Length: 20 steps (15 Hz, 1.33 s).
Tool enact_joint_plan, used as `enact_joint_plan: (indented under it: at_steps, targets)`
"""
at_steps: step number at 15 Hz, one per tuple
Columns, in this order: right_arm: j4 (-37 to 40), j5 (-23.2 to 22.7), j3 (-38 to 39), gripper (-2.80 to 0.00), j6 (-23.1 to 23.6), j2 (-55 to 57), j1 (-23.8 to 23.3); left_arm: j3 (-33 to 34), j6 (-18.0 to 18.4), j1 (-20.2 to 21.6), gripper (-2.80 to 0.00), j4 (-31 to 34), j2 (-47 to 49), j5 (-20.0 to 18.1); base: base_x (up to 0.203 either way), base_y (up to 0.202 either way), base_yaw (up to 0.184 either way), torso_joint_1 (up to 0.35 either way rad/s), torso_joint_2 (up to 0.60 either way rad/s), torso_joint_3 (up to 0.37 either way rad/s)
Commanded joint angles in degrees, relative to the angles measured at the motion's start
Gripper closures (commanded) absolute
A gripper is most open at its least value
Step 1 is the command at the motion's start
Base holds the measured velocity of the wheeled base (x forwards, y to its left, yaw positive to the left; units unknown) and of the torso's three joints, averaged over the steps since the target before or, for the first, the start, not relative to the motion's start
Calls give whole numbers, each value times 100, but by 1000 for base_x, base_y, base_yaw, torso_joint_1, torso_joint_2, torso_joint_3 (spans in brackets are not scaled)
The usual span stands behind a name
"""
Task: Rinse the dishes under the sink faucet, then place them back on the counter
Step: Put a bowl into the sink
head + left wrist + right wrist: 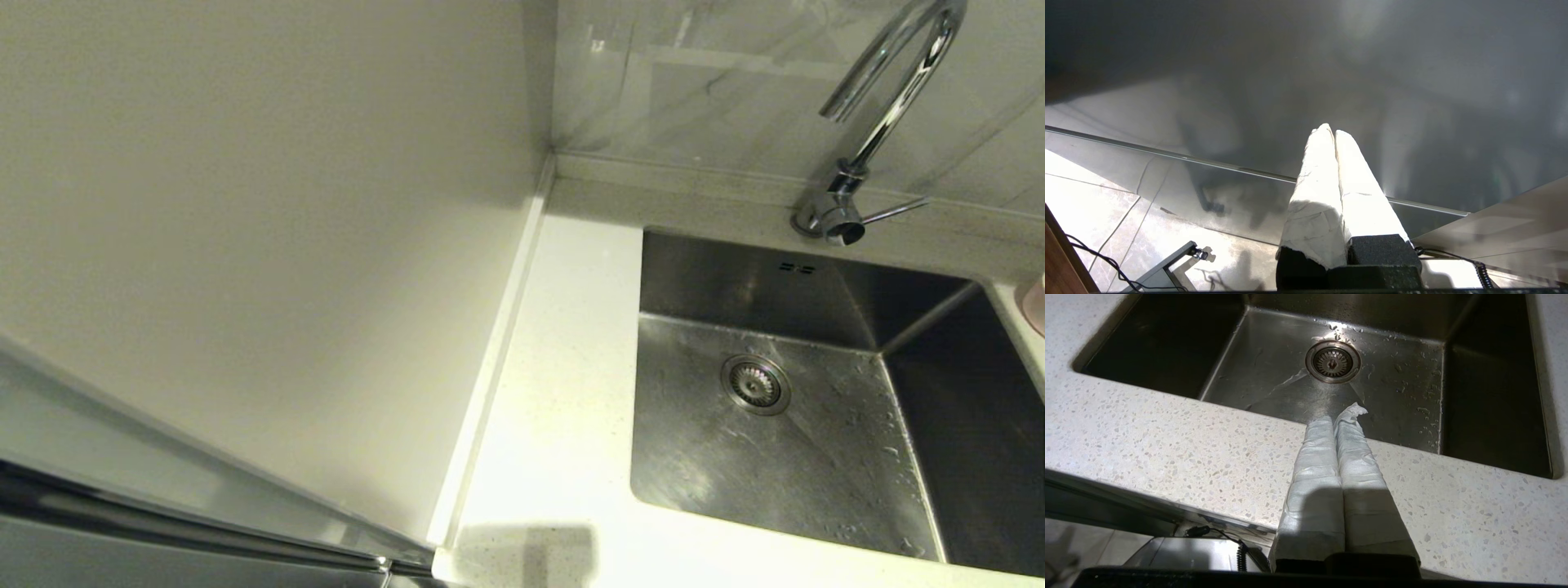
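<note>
The steel sink (pixel 816 465) lies at the right of the head view, wet with droplets and holding no dish. The chrome faucet (pixel 890 106) arches over its back rim, and no water stream shows. A pale pink sliver (pixel 1037 304) at the right edge may be the pink bowl on the counter (pixel 571 367); the white bowls are out of view. Neither gripper shows in the head view. My right gripper (pixel 1337 416) is shut and empty, over the counter's front strip (pixel 1167 428) and pointing at the sink (pixel 1274 355). My left gripper (pixel 1331 131) is shut and empty, facing a grey glossy panel.
The round strainer drain (pixel 755 384) sits mid-basin, with two overflow slots (pixel 797 267) on the back wall. The faucet's thin lever (pixel 894 211) sticks out to the right. A plain off-white wall panel (pixel 261 245) bounds the counter's left side. Cables and floor tiles (pixel 1094 196) lie below the left gripper.
</note>
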<state>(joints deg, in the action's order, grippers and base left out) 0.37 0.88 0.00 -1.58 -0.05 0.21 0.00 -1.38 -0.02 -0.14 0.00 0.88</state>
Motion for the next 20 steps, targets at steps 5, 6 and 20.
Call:
enact_joint_plan:
  at_steps: [5, 6, 20]
  targets:
    - [34, -30, -623, 0, 415, 241, 5, 0, -3, 2, 0, -3, -20, 0, 0, 0, 0, 0, 0, 0]
    - [32, -12, -1026, 0, 280, 607, 5, 0, -3, -6, 0, -3, -18, 0, 0, 0, 0, 0, 0, 0]
    - [1874, 1843, -8436, 0, 807, 7278, -1145, 0, -3, 0, 0, -3, -18, 9, 0, 0, 0, 0, 0, 0]
